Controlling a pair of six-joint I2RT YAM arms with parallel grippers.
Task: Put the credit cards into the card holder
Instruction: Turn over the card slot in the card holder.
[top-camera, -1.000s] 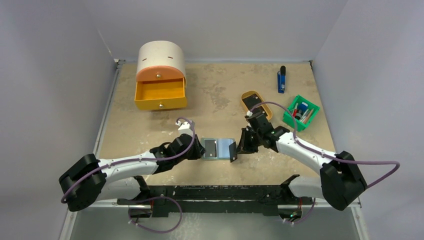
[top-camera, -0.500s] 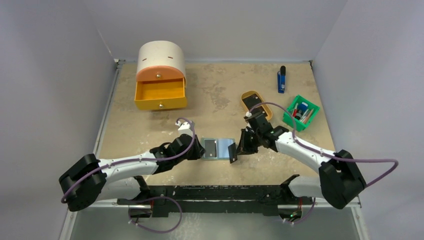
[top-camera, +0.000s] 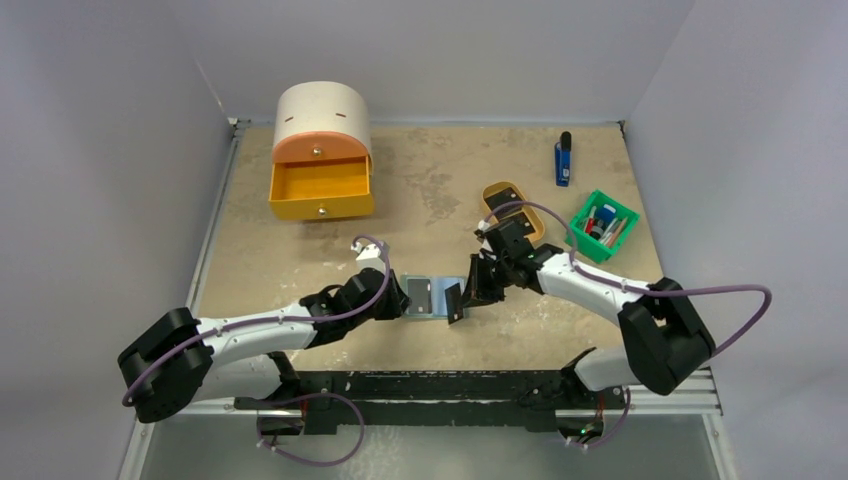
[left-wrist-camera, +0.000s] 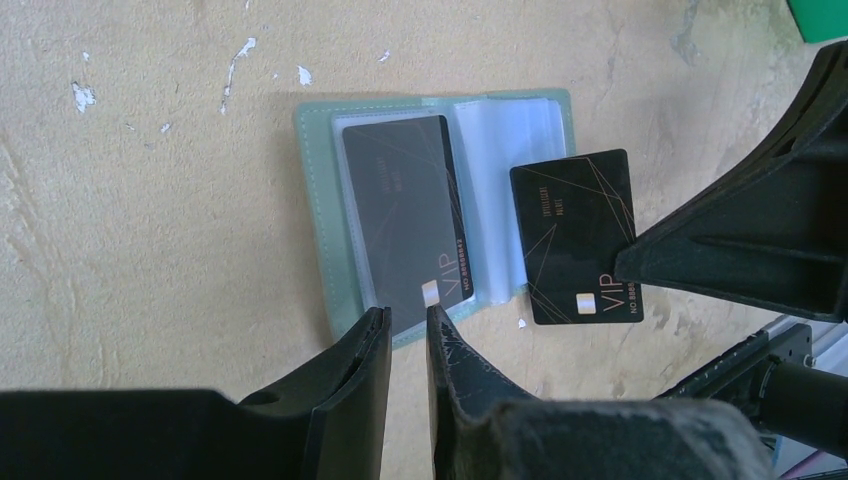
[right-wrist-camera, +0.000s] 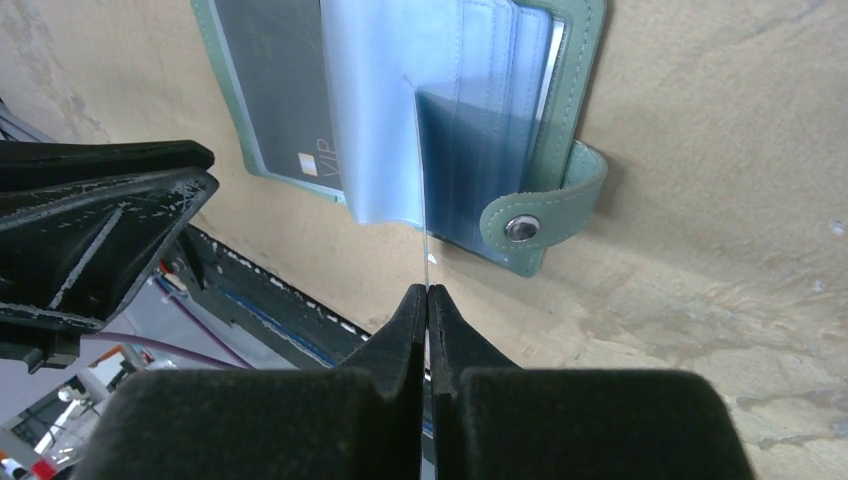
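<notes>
The grey-green card holder lies open on the table; it also shows in the top view and in the right wrist view. One black credit card sits in its left pocket. My right gripper is shut on a second black credit card, seen edge-on in its own view, with the card's far edge at the pale inner pockets. My left gripper is nearly shut and empty, its tips at the holder's near edge.
An orange drawer unit stands open at the back left. A tan oval tray, a green bin and a blue-and-black stick lie at the back right. The black front rail is close in front of the holder.
My right gripper has moved left with the black card, bringing it from beside the holder to its right half. The left arm has not moved.
</notes>
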